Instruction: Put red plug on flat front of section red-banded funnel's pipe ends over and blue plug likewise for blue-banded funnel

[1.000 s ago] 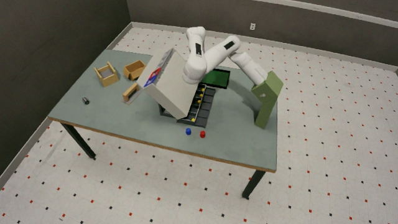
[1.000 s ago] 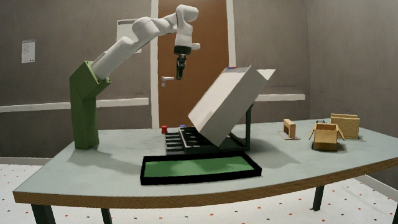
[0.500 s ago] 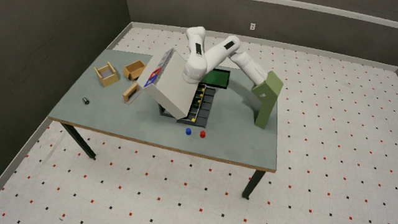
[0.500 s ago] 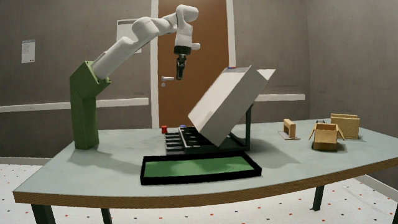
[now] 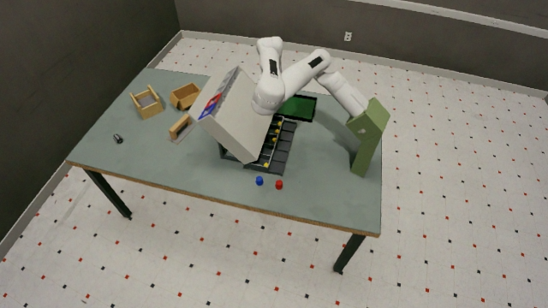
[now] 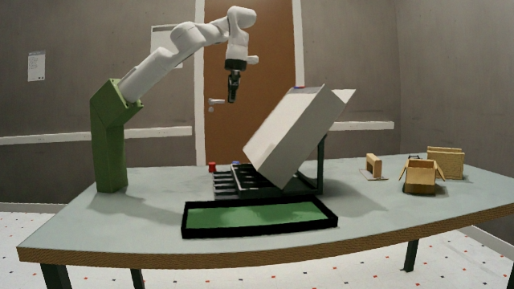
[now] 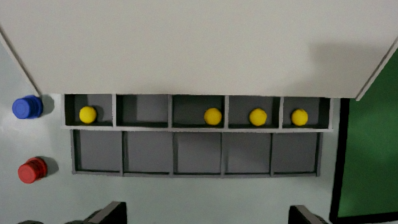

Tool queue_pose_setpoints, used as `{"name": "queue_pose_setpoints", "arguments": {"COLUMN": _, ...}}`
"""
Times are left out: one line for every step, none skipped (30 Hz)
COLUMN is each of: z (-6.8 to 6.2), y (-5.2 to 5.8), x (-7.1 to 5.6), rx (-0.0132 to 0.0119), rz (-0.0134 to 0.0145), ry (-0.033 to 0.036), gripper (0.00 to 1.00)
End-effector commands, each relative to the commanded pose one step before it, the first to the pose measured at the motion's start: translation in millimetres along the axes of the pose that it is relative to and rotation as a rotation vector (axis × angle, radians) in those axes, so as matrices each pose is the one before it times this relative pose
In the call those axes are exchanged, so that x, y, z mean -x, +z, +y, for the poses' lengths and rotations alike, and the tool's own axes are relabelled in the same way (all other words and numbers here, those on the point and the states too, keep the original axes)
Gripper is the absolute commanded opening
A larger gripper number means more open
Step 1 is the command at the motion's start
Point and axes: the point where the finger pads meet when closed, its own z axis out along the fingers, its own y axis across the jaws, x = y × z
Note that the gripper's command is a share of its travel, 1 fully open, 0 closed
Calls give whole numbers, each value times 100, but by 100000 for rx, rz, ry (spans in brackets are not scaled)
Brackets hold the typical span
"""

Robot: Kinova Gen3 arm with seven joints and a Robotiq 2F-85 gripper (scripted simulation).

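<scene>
My gripper [image 6: 231, 100] [image 7: 207, 215] is open and empty, high above the table in front of the cover. The slanted pale cover [image 5: 240, 115] [image 6: 289, 124] [image 7: 200, 50] hides the pipes. Red [image 5: 212, 103] and blue [image 5: 206, 112] bands show at its top. Below it is a row of sections with flat front parts [image 7: 197, 152], none bearing a plug. In the wrist view, yellow marbles [image 7: 88, 115] [image 7: 212, 116] [image 7: 258, 117] [image 7: 300, 117] lie in the first, third, fourth and fifth sections from the left; none shows in the second. The blue plug [image 5: 259, 180] [image 7: 27, 107] and red plug [image 5: 279, 185] [image 6: 212, 167] [image 7: 32, 170] stand beside the row.
A black-rimmed green tray [image 6: 257, 232] [image 7: 341, 150] lies at the other end of the row. Behind the cover are an open brown box [image 5: 185, 96] [image 6: 419, 182], a wooden holder [image 5: 151, 110] and a small wooden arch [image 5: 177, 126] [image 6: 375, 164]. A small dark object [image 5: 118, 139] lies farther off.
</scene>
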Motion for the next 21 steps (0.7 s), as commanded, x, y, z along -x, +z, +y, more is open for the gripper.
{"name": "queue_pose_setpoints", "arguments": {"z": -8, "y": -22, "x": -15, "rx": -53, "rz": 57, "ry": -22, "gripper": 100}}
{"name": "queue_pose_setpoints", "arguments": {"z": 0, "y": 0, "x": 0, "rx": 0, "rz": 0, "ry": 0, "gripper": 100}}
{"name": "queue_pose_setpoints", "arguments": {"z": 0, "y": 0, "x": 0, "rx": 0, "rz": 0, "ry": 0, "gripper": 100}}
{"name": "queue_pose_setpoints", "arguments": {"z": 0, "y": 0, "x": 0, "rx": 0, "rz": 0, "ry": 0, "gripper": 100}}
{"name": "queue_pose_setpoints", "arguments": {"z": 0, "y": 0, "x": 0, "rx": 0, "rz": 0, "ry": 0, "gripper": 100}}
{"name": "queue_pose_setpoints", "arguments": {"z": 0, "y": 0, "x": 0, "rx": 0, "rz": 0, "ry": 0, "gripper": 70}}
{"name": "queue_pose_setpoints", "arguments": {"z": 0, "y": 0, "x": 0, "rx": 0, "rz": 0, "ry": 0, "gripper": 70}}
{"name": "queue_pose_setpoints", "arguments": {"z": 0, "y": 0, "x": 0, "rx": 0, "rz": 0, "ry": 0, "gripper": 70}}
{"name": "queue_pose_setpoints", "arguments": {"z": 0, "y": 0, "x": 0, "rx": 0, "rz": 0, "ry": 0, "gripper": 70}}
{"name": "queue_pose_setpoints", "arguments": {"z": 0, "y": 0, "x": 0, "rx": 0, "rz": 0, "ry": 0, "gripper": 70}}
{"name": "queue_pose_setpoints", "arguments": {"z": 0, "y": 0, "x": 0, "rx": 0, "rz": 0, "ry": 0, "gripper": 70}}
{"name": "queue_pose_setpoints", "arguments": {"z": 0, "y": 0, "x": 0, "rx": 0, "rz": 0, "ry": 0, "gripper": 70}}
{"name": "queue_pose_setpoints", "arguments": {"z": 0, "y": 0, "x": 0, "rx": 0, "rz": 0, "ry": 0, "gripper": 70}}
{"name": "queue_pose_setpoints", "arguments": {"z": 0, "y": 0, "x": 0, "rx": 0, "rz": 0, "ry": 0, "gripper": 70}}
{"name": "queue_pose_setpoints", "arguments": {"z": 0, "y": 0, "x": 0, "rx": 0, "rz": 0, "ry": 0, "gripper": 70}}
{"name": "queue_pose_setpoints", "arguments": {"z": 0, "y": 0, "x": 0, "rx": 0, "rz": 0, "ry": 0, "gripper": 70}}
{"name": "queue_pose_setpoints", "arguments": {"z": 0, "y": 0, "x": 0, "rx": 0, "rz": 0, "ry": 0, "gripper": 70}}
{"name": "queue_pose_setpoints", "arguments": {"z": 0, "y": 0, "x": 0, "rx": 0, "rz": 0, "ry": 0, "gripper": 70}}
{"name": "queue_pose_setpoints", "arguments": {"z": 0, "y": 0, "x": 0, "rx": 0, "rz": 0, "ry": 0, "gripper": 70}}
{"name": "queue_pose_setpoints", "arguments": {"z": 0, "y": 0, "x": 0, "rx": 0, "rz": 0, "ry": 0, "gripper": 70}}
{"name": "queue_pose_setpoints", "arguments": {"z": 0, "y": 0, "x": 0, "rx": 0, "rz": 0, "ry": 0, "gripper": 70}}
